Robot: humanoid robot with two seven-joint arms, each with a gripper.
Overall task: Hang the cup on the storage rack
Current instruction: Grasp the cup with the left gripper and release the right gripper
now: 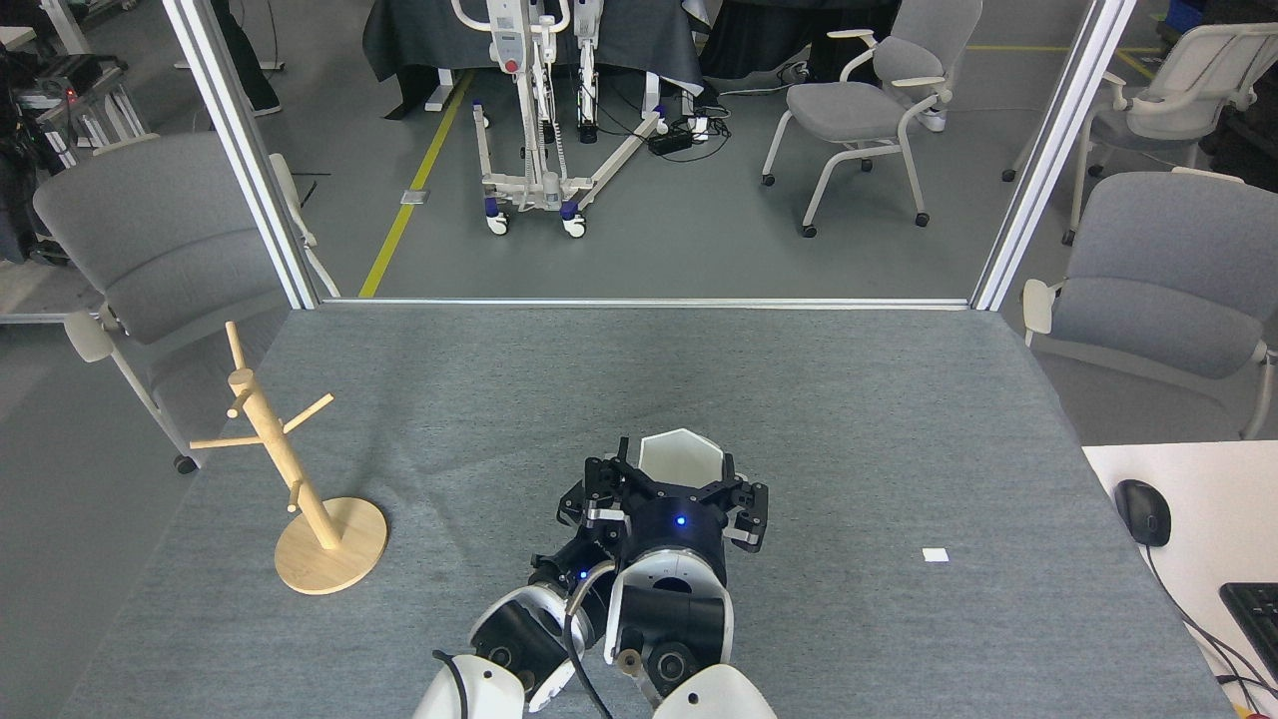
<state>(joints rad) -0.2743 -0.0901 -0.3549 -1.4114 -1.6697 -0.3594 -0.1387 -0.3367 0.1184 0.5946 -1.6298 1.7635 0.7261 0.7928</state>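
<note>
Holding the cup in the left pincer, jaws clenched around its near wall, rim up, over mid-counter. Right pincer sits just beside it, released; I cannot tell whether it is touching the cup. Rack stands well apart at the left edge. My call: carry leftward slowly, keep the cup level, then line it up with a free peg before tilting. Risk: knocking the light rack over.

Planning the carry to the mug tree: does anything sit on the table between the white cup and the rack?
Nothing visible does. The grey table is bare between the cup, at the grippers, and the wooden mug tree at the left edge.
</note>
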